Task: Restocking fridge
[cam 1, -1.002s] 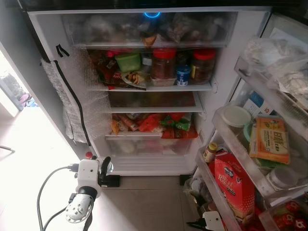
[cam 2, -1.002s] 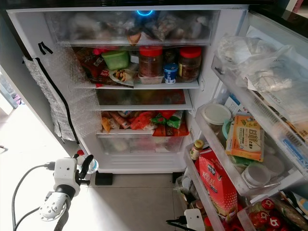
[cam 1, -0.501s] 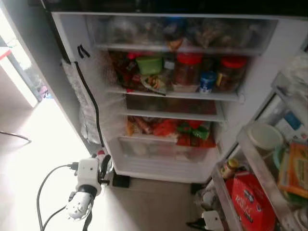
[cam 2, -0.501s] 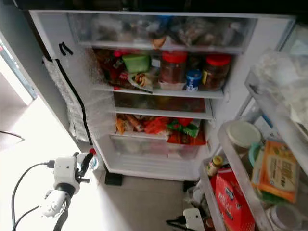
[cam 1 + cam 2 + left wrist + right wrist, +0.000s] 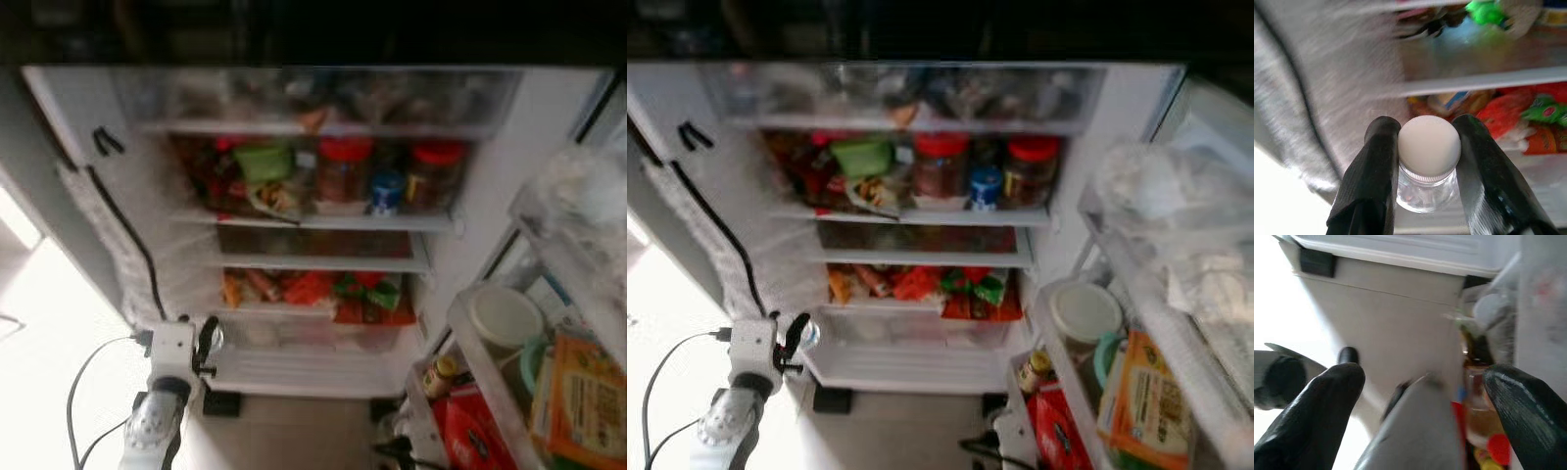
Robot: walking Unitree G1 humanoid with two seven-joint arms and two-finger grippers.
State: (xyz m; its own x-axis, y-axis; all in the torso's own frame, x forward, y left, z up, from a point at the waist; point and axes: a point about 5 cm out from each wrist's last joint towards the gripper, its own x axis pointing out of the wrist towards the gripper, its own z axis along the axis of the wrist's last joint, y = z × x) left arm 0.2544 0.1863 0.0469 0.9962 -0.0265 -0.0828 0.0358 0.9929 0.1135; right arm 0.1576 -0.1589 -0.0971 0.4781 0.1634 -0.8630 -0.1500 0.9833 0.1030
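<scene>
The fridge stands open in front of me, its shelves (image 5: 313, 222) packed with food. My left gripper (image 5: 208, 339) is held low at the left, in front of the bottom drawer (image 5: 313, 328). It is shut on a small clear bottle (image 5: 1428, 188) with a white cap (image 5: 1429, 146), the black fingers (image 5: 1376, 166) pressing on both sides of the neck. In the right wrist view my right gripper (image 5: 1425, 387) hangs low by the foot of the door, its fingers (image 5: 1327, 401) spread wide with nothing between them.
Two red-lidded jars (image 5: 345, 171), a green tub (image 5: 263, 161) and a blue can (image 5: 386, 192) fill the middle shelf. Bright packets (image 5: 323, 289) lie on the one below. The open door's racks at the right hold a white-lidded tub (image 5: 505, 315), an orange packet (image 5: 578, 401) and a red box (image 5: 475, 436).
The whole picture has shifted and blurred, so the camera has moved. My left gripper still holds the small bottle and has moved nearer to the fridge.
</scene>
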